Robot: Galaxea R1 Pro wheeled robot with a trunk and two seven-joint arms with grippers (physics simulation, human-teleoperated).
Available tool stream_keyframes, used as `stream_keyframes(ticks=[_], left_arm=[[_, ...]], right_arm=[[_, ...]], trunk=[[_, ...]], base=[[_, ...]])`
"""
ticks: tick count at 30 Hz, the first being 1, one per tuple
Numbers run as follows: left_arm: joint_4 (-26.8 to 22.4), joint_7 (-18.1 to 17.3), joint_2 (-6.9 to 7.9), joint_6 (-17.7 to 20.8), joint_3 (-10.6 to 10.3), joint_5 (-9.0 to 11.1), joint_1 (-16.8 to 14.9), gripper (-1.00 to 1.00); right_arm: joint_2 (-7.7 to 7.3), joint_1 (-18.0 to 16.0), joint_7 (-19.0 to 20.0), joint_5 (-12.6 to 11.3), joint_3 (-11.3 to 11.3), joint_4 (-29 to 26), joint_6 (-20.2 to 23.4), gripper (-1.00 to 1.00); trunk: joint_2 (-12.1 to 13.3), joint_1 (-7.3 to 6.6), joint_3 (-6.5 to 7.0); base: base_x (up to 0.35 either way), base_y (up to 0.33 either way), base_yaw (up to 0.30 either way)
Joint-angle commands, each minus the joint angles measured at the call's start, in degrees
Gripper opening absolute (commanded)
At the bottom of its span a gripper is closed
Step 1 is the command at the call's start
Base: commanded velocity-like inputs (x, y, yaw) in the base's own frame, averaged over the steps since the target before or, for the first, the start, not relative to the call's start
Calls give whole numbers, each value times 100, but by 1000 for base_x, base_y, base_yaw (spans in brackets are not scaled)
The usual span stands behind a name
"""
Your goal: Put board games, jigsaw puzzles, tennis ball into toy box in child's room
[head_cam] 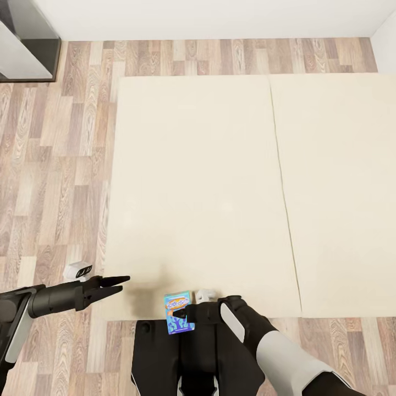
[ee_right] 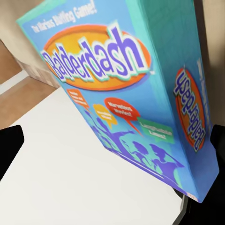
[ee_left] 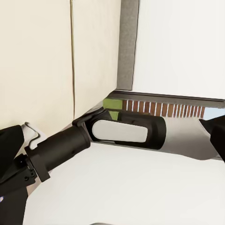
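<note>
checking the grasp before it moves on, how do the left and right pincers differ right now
The right pincer is shut on the blue Balderdash board game, at the near edge of the bed, by the robot's trunk. The left pincer holds nothing; its fingers are slightly parted and point toward the bed's near left corner, out to the left over the wood floor. Both are dark, two-fingered and low in the head view.

The blue board game reads "Balderdash" on front and side

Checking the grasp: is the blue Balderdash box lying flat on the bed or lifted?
Cannot tell: the right gripper holds the Balderdash box at the bed edge.
</note>
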Motion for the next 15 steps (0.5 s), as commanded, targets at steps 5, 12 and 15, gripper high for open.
stream_keyframes(ticks=[5, 12, 15], left_arm=[[-2, -22, 3, 64, 0, -3, 1, 100], [-2, -22, 6, 60, 5, -3, 1, 100], [-2, -22, 9, 61, 8, -3, 1, 100]], right_arm=[[0, -3, -1, 4, 6, -2, 17, 100], [0, -3, -3, -9, -2, -9, 21, 100], [0, -3, -3, -10, -2, -19, 24, 100]], trunk=[[-9, 3, -5], [-9, 3, -5], [-9, 3, -5]], base=[[0, 1, 0], [0, 0, 0], [0, 0, 0]])
